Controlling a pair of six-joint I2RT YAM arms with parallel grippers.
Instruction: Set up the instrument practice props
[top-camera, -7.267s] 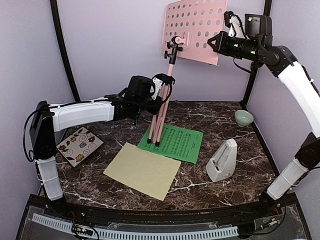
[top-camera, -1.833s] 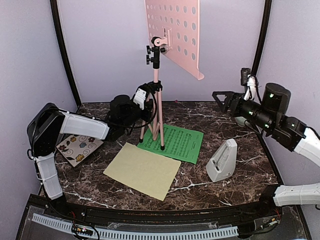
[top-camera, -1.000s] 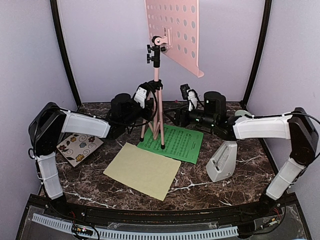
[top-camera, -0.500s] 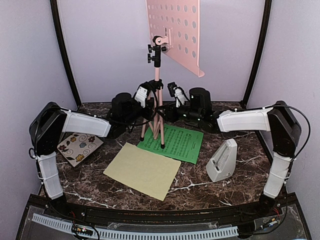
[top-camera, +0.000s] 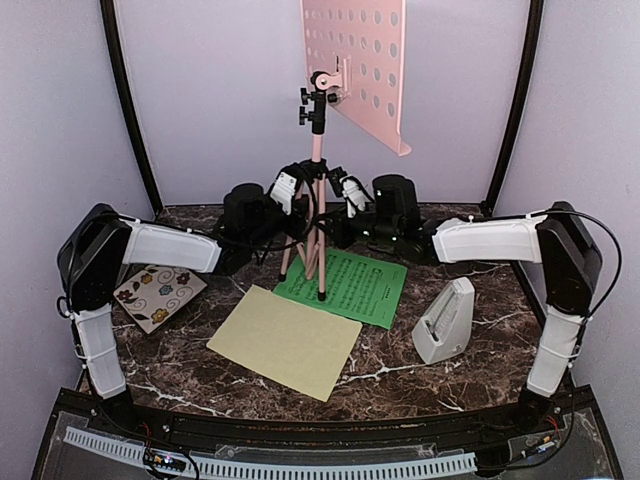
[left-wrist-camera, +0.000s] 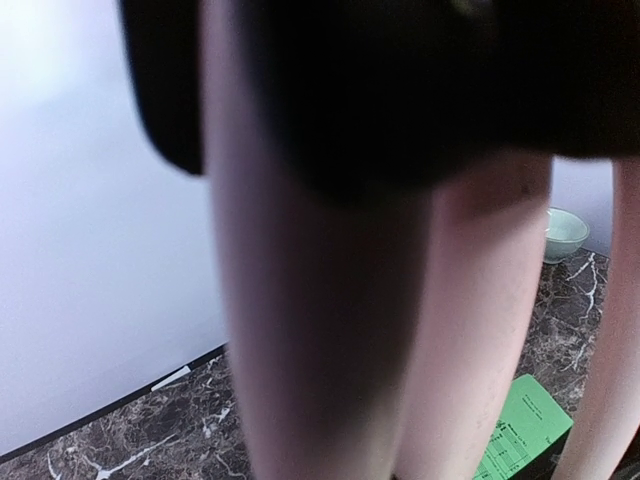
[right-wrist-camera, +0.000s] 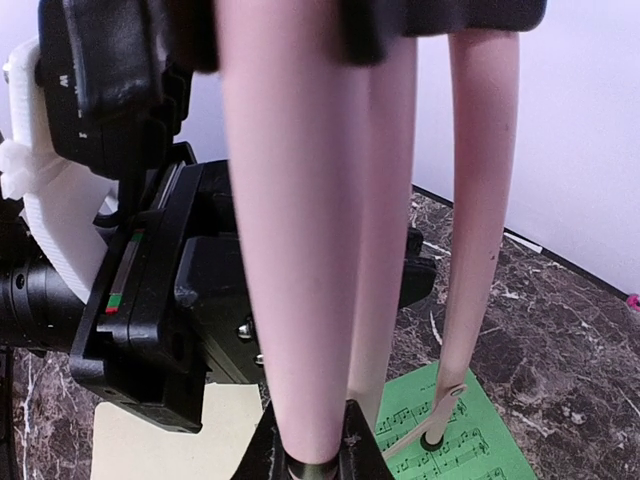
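Looking at what I can't see first: the stand (top-camera: 316, 150) has its desk cut off by the frame top in the overhead view, so the upper edge is unknown. Left wrist view is mostly blur: pink legs (left-wrist-camera: 310, 330) fill it and a dark mass covers the top, no fingers readable. The bowl (left-wrist-camera: 565, 232) only shows there, far back right; overhead it sits behind the right arm.

Left claw (top-camera: 300, 195) reaches in from the left at the upper legs; overhead it reads as pressed shut on them. Right claw (top-camera: 331, 200) comes in from the right at the same height. In its wrist view the fingertips (right-wrist-camera: 350, 448) sit tight on either side of one leg, pinching it.

Stand is upright at back centre. One foot rests on the green sheet (top-camera: 360, 285) near its left edge; the other feet are hard to place behind the legs.

Yellow sheet (top-camera: 285, 342) lies front left of the green one, edges meeting; overlap or just touching, I can't tell. Metronome (top-camera: 445, 322) stands right of both, near the green sheet's corner but apart. Tile (top-camera: 158, 290) sits at the left edge under the left forearm.

Bare bench (top-camera: 480, 375) runs along the front and the right front corner. Both forearms lie low across the back half.
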